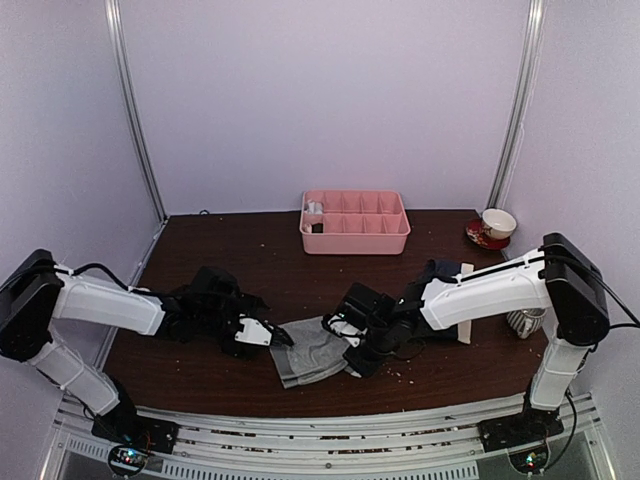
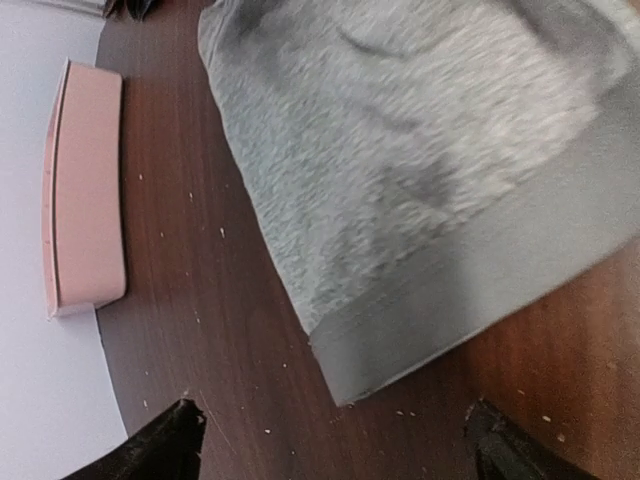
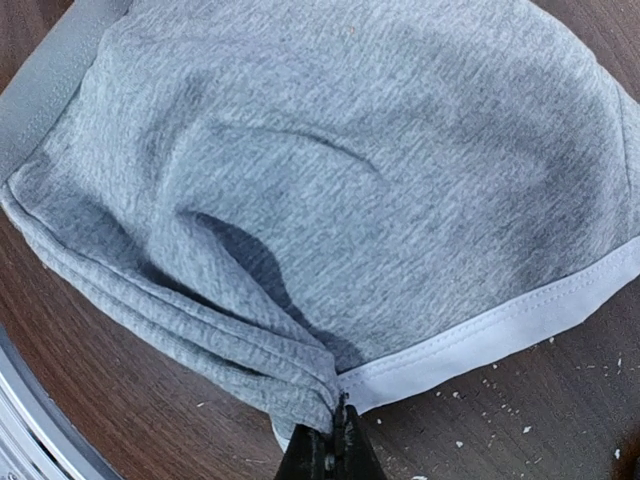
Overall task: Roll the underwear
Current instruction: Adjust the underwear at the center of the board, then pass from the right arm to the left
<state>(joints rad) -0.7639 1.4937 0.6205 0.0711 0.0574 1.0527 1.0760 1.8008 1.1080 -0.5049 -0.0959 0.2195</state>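
Note:
The grey underwear [image 1: 308, 352] lies folded on the dark wooden table [image 1: 250, 270] between my two arms. My right gripper [image 3: 337, 435] is shut on a bunched corner of it, where the pale hem meets the folds; in the top view that gripper [image 1: 353, 363] sits at the cloth's right edge. My left gripper [image 2: 335, 452] stands open just off the underwear's [image 2: 420, 180] hemmed corner, with only bare table between its fingertips [image 2: 168, 445]. The navy underwear [image 1: 441, 268] with its cream waistband lies behind my right arm, partly hidden.
A pink compartment tray [image 1: 355, 222] stands at the back centre, also seen edge-on in the left wrist view [image 2: 85, 190]. A cup on a red saucer [image 1: 497, 225] sits at the back right, a mug [image 1: 522, 322] by the right arm. Crumbs dot the table.

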